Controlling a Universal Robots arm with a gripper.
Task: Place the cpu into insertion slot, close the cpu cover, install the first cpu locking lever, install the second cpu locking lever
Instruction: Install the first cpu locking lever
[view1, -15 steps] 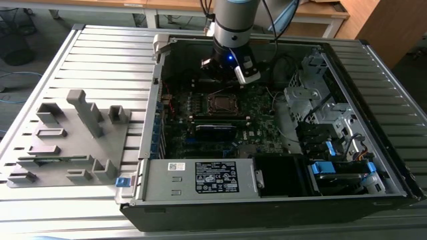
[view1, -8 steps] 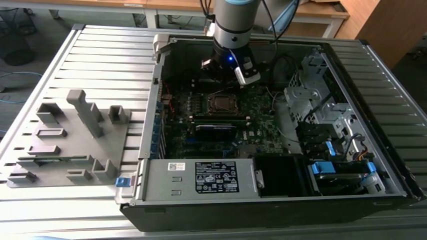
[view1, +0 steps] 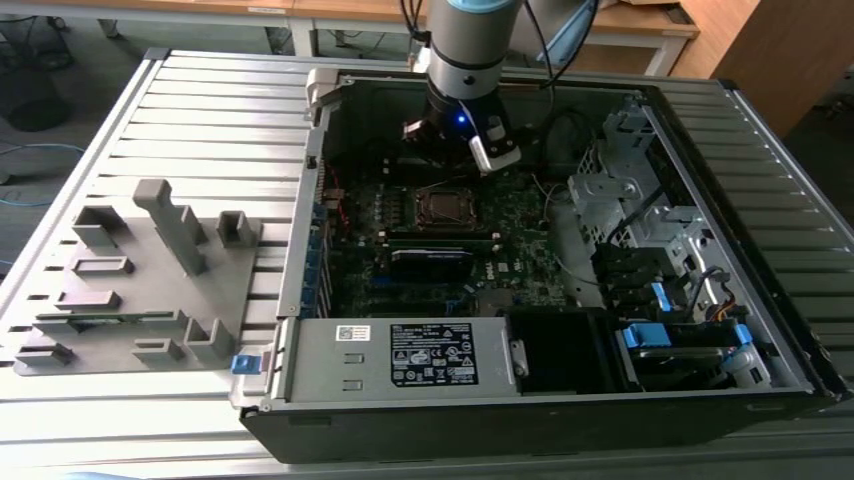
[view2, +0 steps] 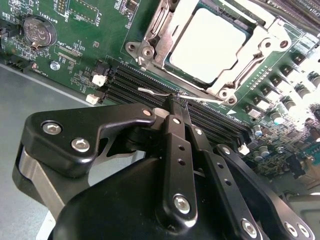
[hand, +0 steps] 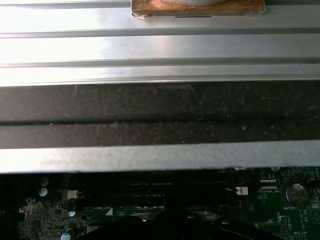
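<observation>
The cpu (view2: 207, 42) lies flat in the insertion slot (view1: 441, 205), its silver top showing through the window of the cpu cover (view2: 262, 37). The cover rests down over the chip. A thin silver locking lever (view2: 150, 91) runs along the socket's edge beside the black memory slots (view2: 130, 82). My gripper (view2: 174, 101) is shut, and its black fingertips meet right at this lever wire, touching it. In the exterior view the gripper (view1: 454, 150) hangs inside the open computer case just behind the socket.
The motherboard (view1: 400, 235) sits in an open case (view1: 534, 370) on a slatted metal table (view1: 200, 110). A grey fixture block (view1: 134, 270) stands at the exterior view's left. Drive bays and cables (view1: 654, 250) crowd the right. A coin battery (view2: 37, 31) lies nearby.
</observation>
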